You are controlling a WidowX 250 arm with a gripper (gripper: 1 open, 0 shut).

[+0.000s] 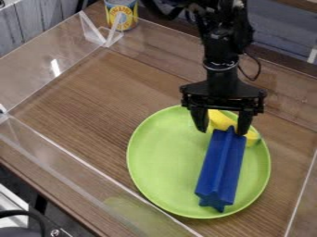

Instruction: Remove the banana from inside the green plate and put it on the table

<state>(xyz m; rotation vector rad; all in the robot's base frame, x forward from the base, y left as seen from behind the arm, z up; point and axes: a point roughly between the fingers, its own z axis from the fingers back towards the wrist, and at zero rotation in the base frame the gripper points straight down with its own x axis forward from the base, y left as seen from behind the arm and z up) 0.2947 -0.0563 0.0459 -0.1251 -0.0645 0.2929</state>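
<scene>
Poised over the top edge of the green plate point(168, 174), with the gripper point(221, 120) spread wide, one finger left of the banana point(221, 120), the other in front of it; nothing visibly gripped. Yellow showing between and just beside the fingers, against the plate's upper right part, partly hidden by the gripper and the blue block point(221, 171); whether touched by a finger, impossible to tell. Blue block lying lengthwise on the plate's right side, upper end against or overlapping the banana, lower end near the plate's bottom rim; brown table point(87, 111) underneath; can point(120, 14) standing at the far left, beyond the clear wall point(44, 69).
</scene>
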